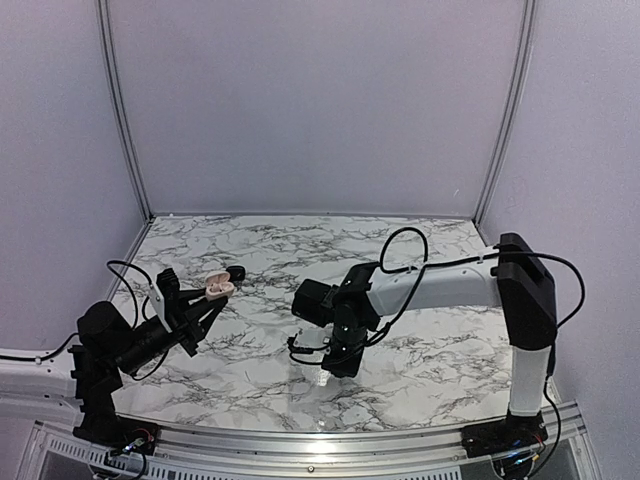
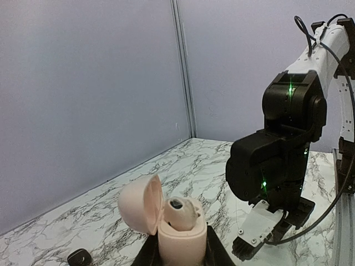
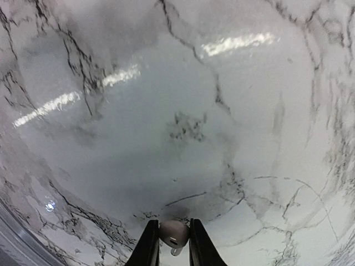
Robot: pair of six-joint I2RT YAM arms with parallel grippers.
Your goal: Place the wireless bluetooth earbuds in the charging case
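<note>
My left gripper (image 2: 182, 250) is shut on the charging case (image 2: 181, 239), a cream-pink pebble held upright with its lid (image 2: 138, 204) swung open to the left. One cream earbud (image 2: 181, 213) with a dark spot sits in the case, sticking up. In the top view the case (image 1: 218, 287) is raised at the left gripper (image 1: 207, 298). My right gripper (image 3: 173, 234) is shut on a second cream-white earbud (image 3: 173, 233) just above the marble. In the top view the right gripper (image 1: 322, 376) points down near the table's front middle.
A small black object (image 2: 78, 256) lies on the marble table (image 1: 420, 340) beyond the case; it also shows in the top view (image 1: 237, 272). The right arm's black wrist (image 2: 277, 160) stands close to the case's right. Grey walls enclose the table.
</note>
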